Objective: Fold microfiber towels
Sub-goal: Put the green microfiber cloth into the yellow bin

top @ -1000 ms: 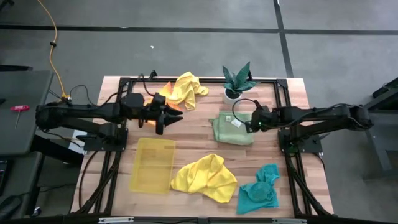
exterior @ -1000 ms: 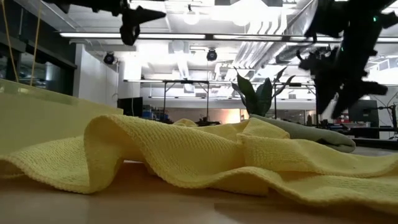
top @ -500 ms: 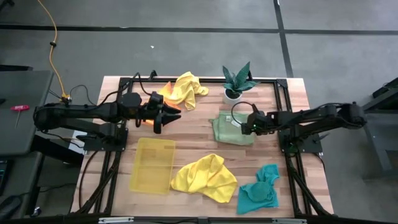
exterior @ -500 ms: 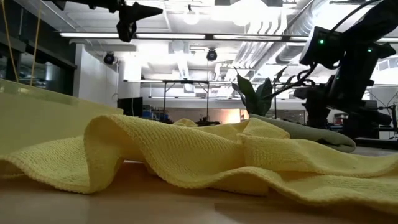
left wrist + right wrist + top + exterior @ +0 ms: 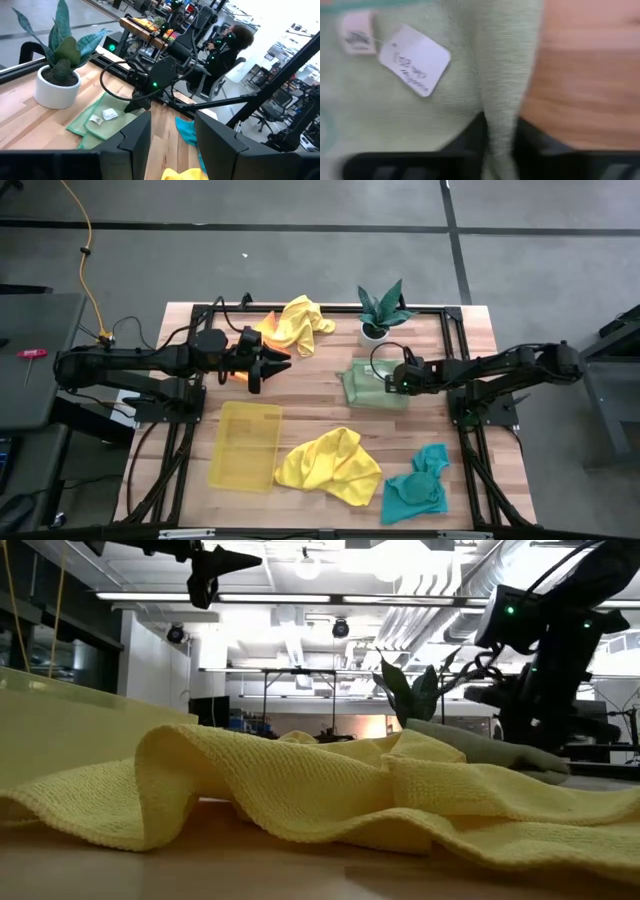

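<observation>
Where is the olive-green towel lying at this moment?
In the high view, the olive-green towel lies right of centre, just in front of the potted plant, with the right gripper at it.

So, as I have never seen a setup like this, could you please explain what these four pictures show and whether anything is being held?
It is a robot with two dark arms at a wooden table, each ending in a two-finger gripper. One camera looks straight down, one sits at table height, and one rides on each wrist.

On the table lie five cloths: the olive-green towel, an orange towel under a yellow towel, another yellow towel, and a teal towel. There is also a yellow plastic tray and a potted plant.

The right gripper sits at the olive-green towel's edge; its wrist camera shows a fold of cloth between the fingers. The left gripper hangs open above the table, holding nothing.
</observation>
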You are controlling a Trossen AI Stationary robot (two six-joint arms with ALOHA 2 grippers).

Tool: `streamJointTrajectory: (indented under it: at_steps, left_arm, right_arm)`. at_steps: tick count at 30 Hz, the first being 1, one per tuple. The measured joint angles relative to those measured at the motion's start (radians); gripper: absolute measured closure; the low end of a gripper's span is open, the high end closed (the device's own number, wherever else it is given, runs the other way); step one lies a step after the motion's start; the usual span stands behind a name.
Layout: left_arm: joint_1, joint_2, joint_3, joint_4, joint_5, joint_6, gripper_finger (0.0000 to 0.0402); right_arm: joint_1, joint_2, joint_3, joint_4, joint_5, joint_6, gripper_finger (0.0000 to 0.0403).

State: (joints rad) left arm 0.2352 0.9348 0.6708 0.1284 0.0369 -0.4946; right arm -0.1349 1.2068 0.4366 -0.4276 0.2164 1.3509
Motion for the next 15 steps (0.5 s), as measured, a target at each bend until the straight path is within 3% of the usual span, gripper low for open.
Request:
streamJointTrajectory:
  at_steps: [8, 15]
  left_arm:
    - [0.000, -0.091, 0.000, -0.041, 0.032, 0.032, 0.0259]
    - [0.000, -0.220, 0.000, -0.106, -0.016, 0.071, 0.0259]
  right_arm:
    - [0.009, -0.049, 0.031, 0.090, 0.017, -0.012, 0.0398]
    - [0.037, -0.072, 0.302, 0.019, 0.119, -0.233, 0.0401]
